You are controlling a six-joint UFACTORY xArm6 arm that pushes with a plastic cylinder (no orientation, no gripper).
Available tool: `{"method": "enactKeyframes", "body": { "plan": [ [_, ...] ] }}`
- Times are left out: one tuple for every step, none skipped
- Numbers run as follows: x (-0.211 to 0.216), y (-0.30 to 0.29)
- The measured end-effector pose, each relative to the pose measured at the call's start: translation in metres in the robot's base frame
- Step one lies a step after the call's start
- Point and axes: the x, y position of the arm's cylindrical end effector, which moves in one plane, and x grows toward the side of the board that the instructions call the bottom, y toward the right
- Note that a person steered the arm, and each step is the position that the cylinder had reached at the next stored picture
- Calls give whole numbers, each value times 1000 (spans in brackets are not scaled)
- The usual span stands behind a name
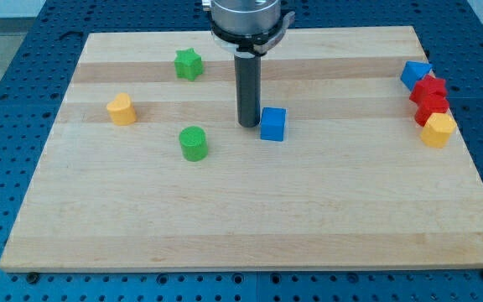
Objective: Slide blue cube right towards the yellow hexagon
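Observation:
A blue cube (pixel 272 123) sits near the middle of the wooden board. My tip (pixel 248 125) stands just to the cube's left, close to its left face or touching it. The yellow hexagon (pixel 438 130) lies far off at the view's right edge, at the bottom of a cluster of blocks.
At the right edge, a blue block (pixel 414 73) and two red blocks (pixel 431 87) (pixel 431 108) stack above the yellow hexagon. A green star (pixel 189 64), a yellow heart-like block (pixel 122 109) and a green cylinder (pixel 194 143) lie at the left.

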Motion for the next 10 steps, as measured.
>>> {"method": "enactKeyframes", "body": {
  "plan": [
    [0,7],
    [0,9],
    [0,9],
    [3,9],
    [12,9],
    [12,9],
    [12,22],
    [12,30],
    [14,37],
    [23,42]
  ]
}}
